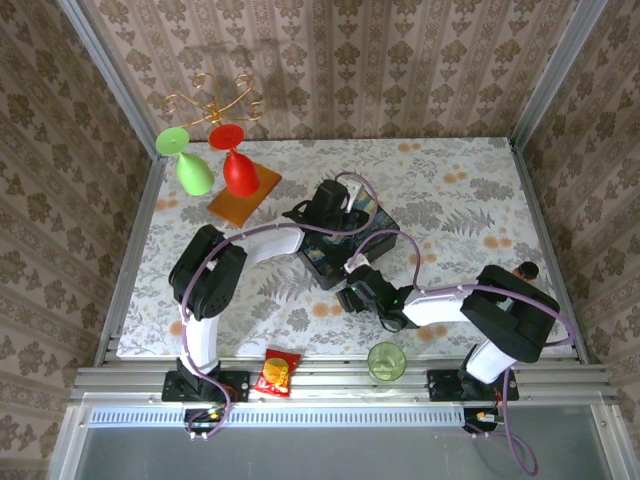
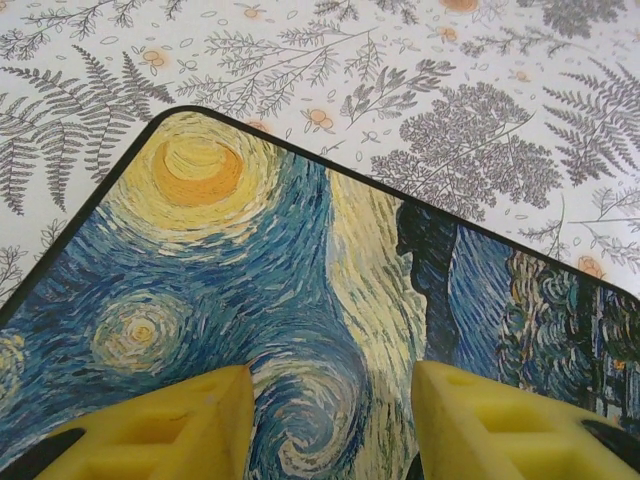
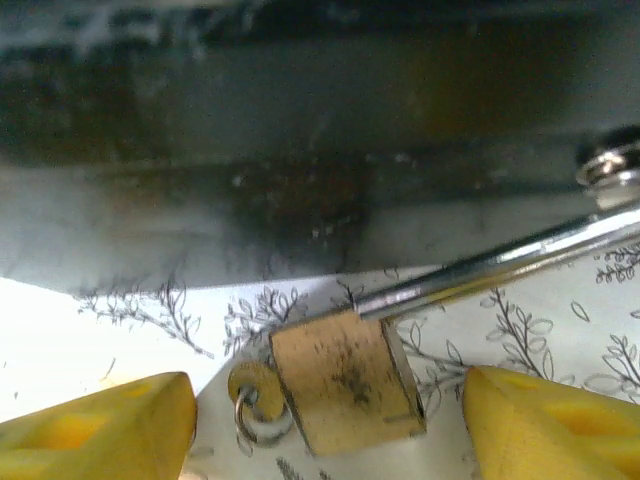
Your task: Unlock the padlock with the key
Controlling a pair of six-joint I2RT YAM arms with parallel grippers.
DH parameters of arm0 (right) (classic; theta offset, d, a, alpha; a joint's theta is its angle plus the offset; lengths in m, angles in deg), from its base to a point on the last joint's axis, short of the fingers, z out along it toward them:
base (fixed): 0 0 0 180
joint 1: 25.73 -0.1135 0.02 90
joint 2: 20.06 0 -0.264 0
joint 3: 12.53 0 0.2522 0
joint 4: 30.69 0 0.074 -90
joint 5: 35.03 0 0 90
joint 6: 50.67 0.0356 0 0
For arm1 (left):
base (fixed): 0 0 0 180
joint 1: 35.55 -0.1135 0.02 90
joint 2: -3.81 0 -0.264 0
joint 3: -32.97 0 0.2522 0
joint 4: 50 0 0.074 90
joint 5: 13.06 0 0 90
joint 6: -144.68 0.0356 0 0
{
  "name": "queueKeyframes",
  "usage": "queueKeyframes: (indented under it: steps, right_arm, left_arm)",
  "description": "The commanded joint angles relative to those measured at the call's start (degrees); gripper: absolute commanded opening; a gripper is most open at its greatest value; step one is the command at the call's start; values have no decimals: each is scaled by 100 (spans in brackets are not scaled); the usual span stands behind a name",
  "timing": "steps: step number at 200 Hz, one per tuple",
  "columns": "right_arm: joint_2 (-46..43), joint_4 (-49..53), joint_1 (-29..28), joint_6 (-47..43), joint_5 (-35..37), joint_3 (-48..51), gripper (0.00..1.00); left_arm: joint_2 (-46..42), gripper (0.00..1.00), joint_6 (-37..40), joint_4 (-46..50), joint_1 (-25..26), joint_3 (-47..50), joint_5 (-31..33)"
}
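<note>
- The left arm [image 1: 205, 280] reaches to the middle of the desk [image 1: 460, 190]. The left jaws hang over the lid of the painted box [image 2: 250, 280], a swirling blue and yellow night sky.
- The left jaws stand partly apart. The two yellow fingers [image 2: 170, 425] have a clear gap between them and nothing in it but the lid below. Whether the tips touch the lid cannot be told.
- The right arm [image 1: 500, 315] stretches in from the right, low to the desk, its wrist just beside the near side of the box.
- The padlock [image 3: 345, 380] lies flat on the fern-print cloth close to the dark side wall of the box. It has a brass body, scuffed and a little tilted.
- Its silver shackle [image 3: 500, 265] runs up and to the right towards a silver fitting [image 3: 610, 170] on the box. Whether it passes through the fitting cannot be told.
- A small ring [image 3: 255, 410] with a rounded brass-coloured piece touches the body's lower left corner — too blurred to name.
- The right jaws are wide apart. One yellow finger [image 3: 100, 425] stands on each side of the padlock, clear of it — nothing is gripped.
- At the near edge sit a green cup [image 1: 386, 361] and a snack packet [image 1: 278, 372].
- Far left, a green glass [image 1: 190, 165] and a red glass [image 1: 238, 168] hang upside down by an orange board [image 1: 245, 195].
</note>
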Motion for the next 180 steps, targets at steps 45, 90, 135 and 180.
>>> queueKeyframes:
  steps: [45, 90, 135, 180]
  right_arm:
    - [285, -1500, -54, 792, 1132, 707, 45]
    - [282, -2283, -9, 1547, 913, 1033, 31]
    - [94, -2838, 145, 1880, 401, 1233, 5]
    - [-206, -3307, 661, 2550, -174, 1665, 0]
  left_arm:
    - [353, 42, -453, 193, -15, 673, -307]
    - [372, 41, -454, 60, 11, 860, -254]
    - [359, 37, -428, -45, 10, 992, -226]
    - [407, 35, -427, -170, 11, 1063, -263]
